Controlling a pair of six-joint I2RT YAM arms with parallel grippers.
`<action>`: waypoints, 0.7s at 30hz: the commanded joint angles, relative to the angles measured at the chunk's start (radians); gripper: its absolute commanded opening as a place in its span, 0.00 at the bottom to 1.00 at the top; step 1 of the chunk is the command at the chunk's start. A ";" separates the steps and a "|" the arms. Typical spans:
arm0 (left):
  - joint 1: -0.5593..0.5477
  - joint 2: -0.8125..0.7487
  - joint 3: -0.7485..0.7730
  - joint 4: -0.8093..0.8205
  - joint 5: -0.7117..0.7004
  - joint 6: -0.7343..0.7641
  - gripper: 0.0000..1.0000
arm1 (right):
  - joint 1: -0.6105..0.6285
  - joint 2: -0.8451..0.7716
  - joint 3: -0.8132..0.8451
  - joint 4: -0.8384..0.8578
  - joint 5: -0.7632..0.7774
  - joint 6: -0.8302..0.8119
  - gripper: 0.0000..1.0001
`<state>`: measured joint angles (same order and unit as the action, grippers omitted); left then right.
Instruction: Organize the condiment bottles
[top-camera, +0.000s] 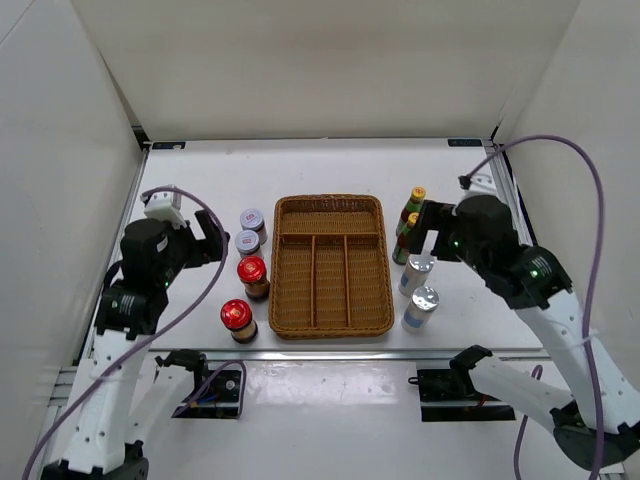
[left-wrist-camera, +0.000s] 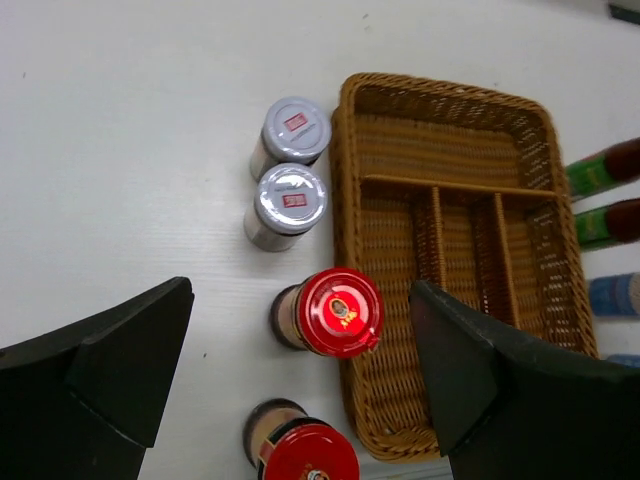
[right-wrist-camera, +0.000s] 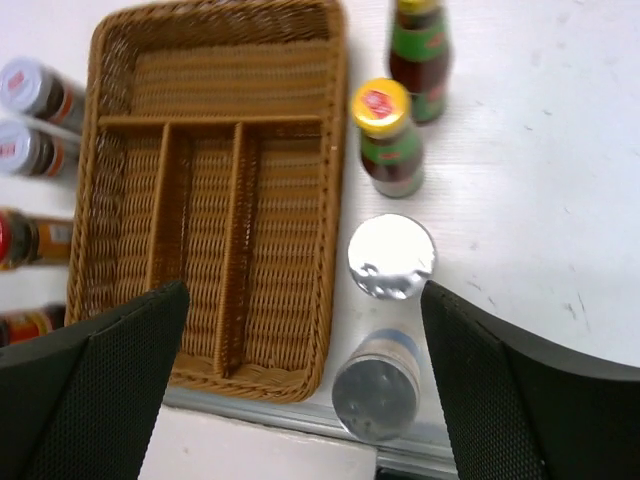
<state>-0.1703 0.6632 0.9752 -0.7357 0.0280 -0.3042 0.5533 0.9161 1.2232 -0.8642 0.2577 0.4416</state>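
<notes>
All the condiment bottles stand on the table beside the wicker tray (top-camera: 333, 325). Left of it are two grey-lidded jars (top-camera: 252, 220) (top-camera: 247, 241) and two red-lidded jars (top-camera: 252, 270) (top-camera: 237, 315). Right of it are two green yellow-capped bottles (top-camera: 415, 198) (top-camera: 410, 222) and two silver-topped cylinders (top-camera: 417, 268) (top-camera: 423, 303). My left gripper (top-camera: 208, 240) hovers open and empty above the upper red-lidded jar (left-wrist-camera: 340, 310). My right gripper (top-camera: 432, 232) hovers open and empty above the silver cylinders (right-wrist-camera: 392, 257) (right-wrist-camera: 375, 390), partly hiding the nearer green bottle.
The tray (left-wrist-camera: 348, 150) has one long far compartment and three near ones, all without bottles. In the right wrist view the tray (right-wrist-camera: 335, 150) lies left of the green bottles (right-wrist-camera: 390, 140). The table's metal front edge (top-camera: 330, 350) runs just below the tray. White walls enclose the table.
</notes>
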 joint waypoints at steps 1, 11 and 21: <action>0.009 0.134 0.039 -0.093 -0.107 -0.044 1.00 | 0.023 -0.066 -0.022 -0.138 0.239 0.221 1.00; 0.009 0.098 0.028 -0.137 -0.189 -0.111 1.00 | 0.023 -0.114 -0.174 -0.117 0.043 0.160 1.00; 0.009 0.038 -0.003 -0.137 -0.240 -0.156 1.00 | 0.023 0.058 -0.204 -0.269 0.074 0.311 0.85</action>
<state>-0.1650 0.6933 0.9874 -0.8684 -0.1776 -0.4442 0.5716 0.9466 1.0451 -1.0565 0.3031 0.6556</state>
